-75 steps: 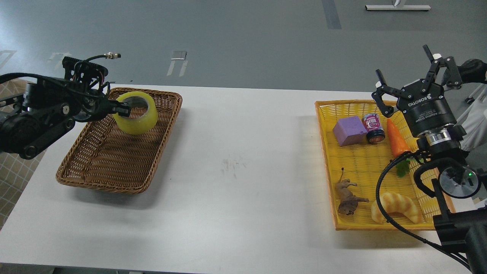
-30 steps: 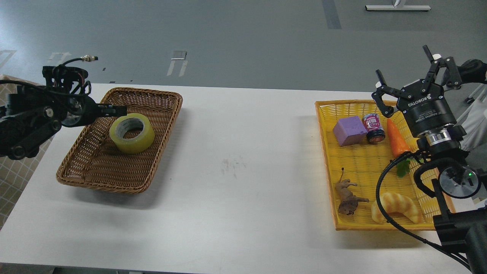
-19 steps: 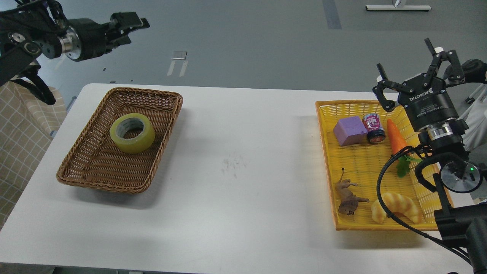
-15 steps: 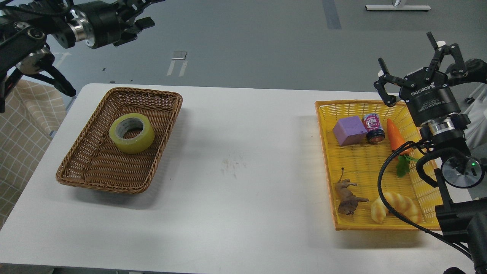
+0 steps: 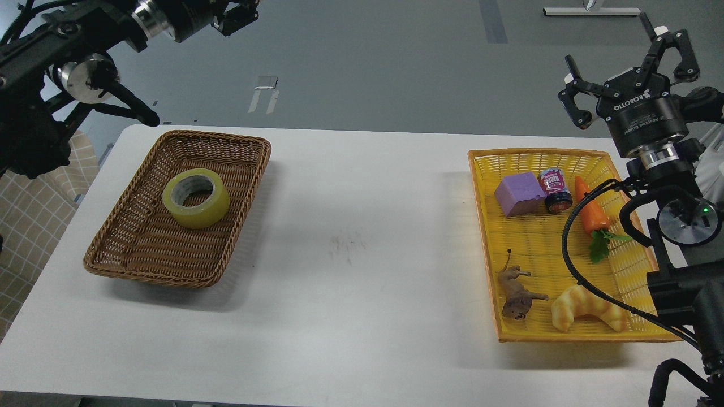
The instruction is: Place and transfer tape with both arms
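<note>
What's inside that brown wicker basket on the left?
Only the tape, lying flat with its core hole facing up, inside the brown wicker basket. The rest of the basket floor shows bare weave. The weave directly beneath the roll is covered.

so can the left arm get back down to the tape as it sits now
Probably yes. The tape lies flat and alone in the wicker basket, hole up, with nothing over it. The left tool is raised above the table's far edge at the frame top, so the way down looks free.

The left gripper (image 5: 237, 14) now is high above the table, the tape (image 5: 195, 198) released into the basket (image 5: 141, 257); the right gripper (image 5: 625, 68) is higher too.
</note>
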Tool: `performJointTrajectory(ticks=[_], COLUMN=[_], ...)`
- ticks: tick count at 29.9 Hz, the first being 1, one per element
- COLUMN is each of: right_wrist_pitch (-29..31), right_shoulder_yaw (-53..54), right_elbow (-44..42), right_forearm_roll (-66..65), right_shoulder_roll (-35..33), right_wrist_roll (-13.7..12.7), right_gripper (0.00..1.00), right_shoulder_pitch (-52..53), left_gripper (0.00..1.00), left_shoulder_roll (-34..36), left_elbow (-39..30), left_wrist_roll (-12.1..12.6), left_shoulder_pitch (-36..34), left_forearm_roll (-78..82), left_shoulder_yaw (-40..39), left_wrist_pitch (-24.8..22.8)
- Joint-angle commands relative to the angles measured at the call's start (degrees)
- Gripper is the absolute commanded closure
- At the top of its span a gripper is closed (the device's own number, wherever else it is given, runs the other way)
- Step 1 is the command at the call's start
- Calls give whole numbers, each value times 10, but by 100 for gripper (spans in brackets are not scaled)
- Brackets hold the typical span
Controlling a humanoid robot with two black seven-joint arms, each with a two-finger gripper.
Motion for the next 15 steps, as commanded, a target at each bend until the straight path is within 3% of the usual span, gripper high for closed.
performJointTrajectory(ticks=[1,7,15], right_wrist_pitch=[0,0,0], right_shoulder_yaw=[-3,-19,-56], right_elbow=[-18,-54,-51], right_forearm_roll=[0,-1,-4], right_shoulder_roll=[1,1,4], right_wrist_roll=[-2,-2,-2], right_gripper=[0,0,0], right_shoulder_pitch=[18,49,59], left_gripper=[2,2,2], left_shoulder_roll=[-5,-17,-52], left_elbow=[-32,-91,-120], left_wrist_roll=[-1,1,6], left_shoulder_pitch=[50,151,230], left_forearm_roll=[-35,-37,-37], left_shoulder_yaw=[-75,-162,-234], left_wrist_pitch=[0,0,0])
